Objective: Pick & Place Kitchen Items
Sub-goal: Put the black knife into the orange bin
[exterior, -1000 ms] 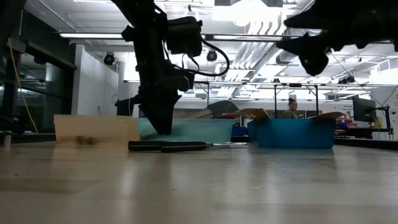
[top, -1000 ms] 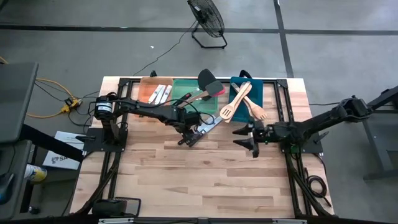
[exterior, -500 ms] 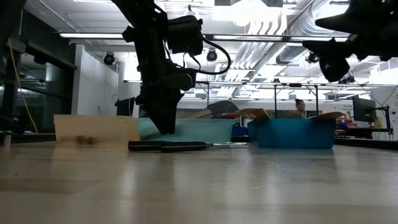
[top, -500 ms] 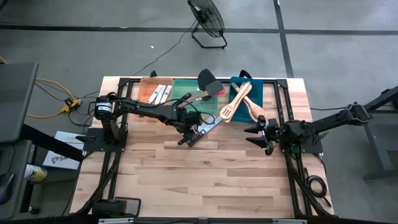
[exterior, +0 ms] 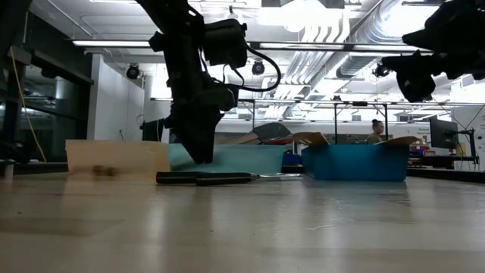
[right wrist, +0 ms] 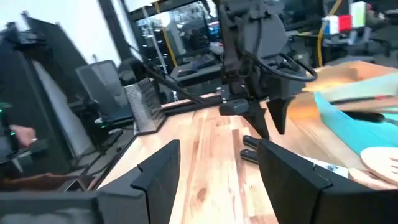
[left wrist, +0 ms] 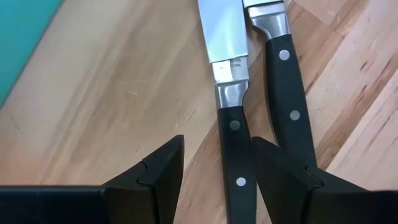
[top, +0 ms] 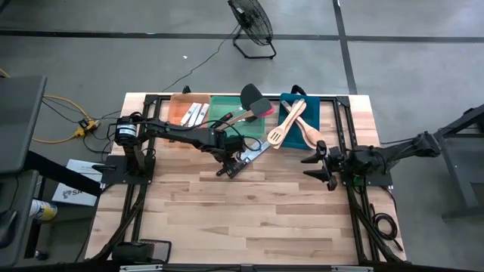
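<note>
On a pale butcher-block table [top: 249, 219] in a concrete-floored workshop, lit by ceiling strip lights and with a floor fan [top: 251, 21] standing beyond its far edge, two dark robot arms work among kitchen utensils. Along the far side sit three trays in a row: an orange tray [top: 176, 106] holding a few knives, a green tray [top: 221, 110] with spatulas [top: 254, 100] sticking out over its rim, and a blue tray [top: 318, 109] from which wooden spoons [top: 291, 121] jut toward the table's middle. A person [exterior: 374, 130] stands far back in the room.

Near the green tray, two black-handled knives [left wrist: 239, 81] lie side by side on the bare wood, blades pointing toward the trays. The left gripper [left wrist: 214, 171] hangs directly over them with its fingers spread, one handle lying between the fingertips and the second handle just beside it, passing under one finger; the fingers have hold of nothing.

At the table's right edge, the right gripper [top: 319, 163] is raised well above the wood, near the blue tray and well apart from the knives. Its fingers stand parted and carry nothing.
</note>
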